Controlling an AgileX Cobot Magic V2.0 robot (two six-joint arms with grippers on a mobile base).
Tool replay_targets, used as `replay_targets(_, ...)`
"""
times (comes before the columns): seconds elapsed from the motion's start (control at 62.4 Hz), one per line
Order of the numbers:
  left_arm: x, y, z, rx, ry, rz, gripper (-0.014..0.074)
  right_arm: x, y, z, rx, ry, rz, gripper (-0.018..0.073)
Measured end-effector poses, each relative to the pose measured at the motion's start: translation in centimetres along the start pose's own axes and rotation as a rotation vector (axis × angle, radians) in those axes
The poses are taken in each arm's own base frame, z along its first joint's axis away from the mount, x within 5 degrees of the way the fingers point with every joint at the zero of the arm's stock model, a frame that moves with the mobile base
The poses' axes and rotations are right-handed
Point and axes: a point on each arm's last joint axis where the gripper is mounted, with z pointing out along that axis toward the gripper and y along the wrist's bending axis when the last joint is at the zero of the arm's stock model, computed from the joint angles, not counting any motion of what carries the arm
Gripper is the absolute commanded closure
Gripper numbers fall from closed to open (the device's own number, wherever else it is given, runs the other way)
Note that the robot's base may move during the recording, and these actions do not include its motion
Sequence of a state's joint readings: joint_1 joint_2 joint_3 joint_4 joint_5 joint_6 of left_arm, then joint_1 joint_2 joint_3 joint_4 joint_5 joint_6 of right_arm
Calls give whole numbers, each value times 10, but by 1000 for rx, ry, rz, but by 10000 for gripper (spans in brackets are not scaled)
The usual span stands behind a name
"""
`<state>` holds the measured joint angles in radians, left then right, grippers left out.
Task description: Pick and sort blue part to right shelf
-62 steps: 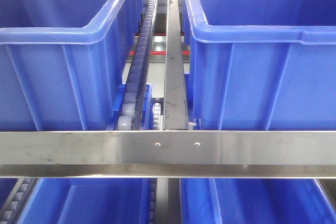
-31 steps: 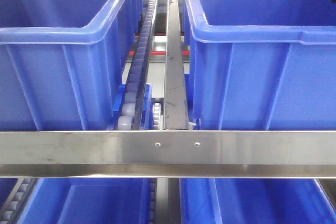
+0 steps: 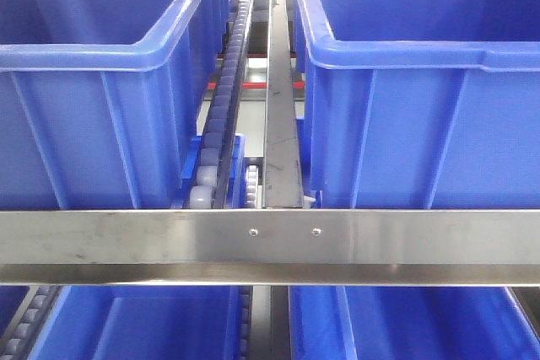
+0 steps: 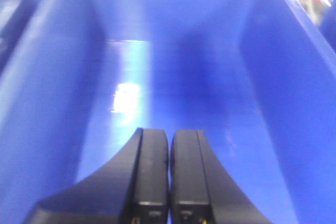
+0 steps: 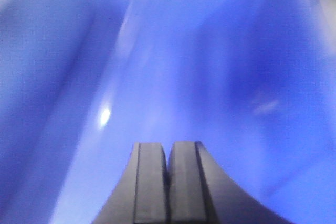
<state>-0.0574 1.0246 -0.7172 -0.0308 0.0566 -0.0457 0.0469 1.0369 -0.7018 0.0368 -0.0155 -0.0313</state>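
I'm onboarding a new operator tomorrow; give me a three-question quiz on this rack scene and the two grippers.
1. True or false: the left gripper holds a part between its fingers.
2. Between the upper blue bins run: A) a roller track and steel divider, B) a hose, C) a belt.
3. Fill in: the front rail shows ___ screw heads near its middle.

Key: 1 false, both it and the right gripper are shut on nothing. 2 A. 3 two.

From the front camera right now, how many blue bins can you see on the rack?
4. Upper left bin and upper right bin sit behind the steel front rail; lower left bin and lower right bin show partly below it. More may be hidden.
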Motion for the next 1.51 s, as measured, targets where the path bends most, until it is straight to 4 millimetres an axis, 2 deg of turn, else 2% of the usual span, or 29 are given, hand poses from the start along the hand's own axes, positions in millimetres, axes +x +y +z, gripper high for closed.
replay_targets(0.096,6,8,-8,-33,-7,-47,471,1,-4,-16,20,-41,4,503)
replay_targets(0.208,13,11,-22,-47,-36,-59,471,12,-5,-34,28,-72,5,503)
replay_targets(0.529,65,12,-83,-39,-141,-64,471,60,-4,-93,31,-199,6,503)
replay_targets(0.769,99,12,-116,-27,-240,-61,472,75,-3,-124,29,-287,5,503)
replay_targets(0.962,107,12,-126,-22,-276,-59,472,75,-3,-134,28,-324,4,503)
replay_targets(1.507,107,12,-127,-21,-284,-59,473,78,-3,-133,28,-328,4,503)
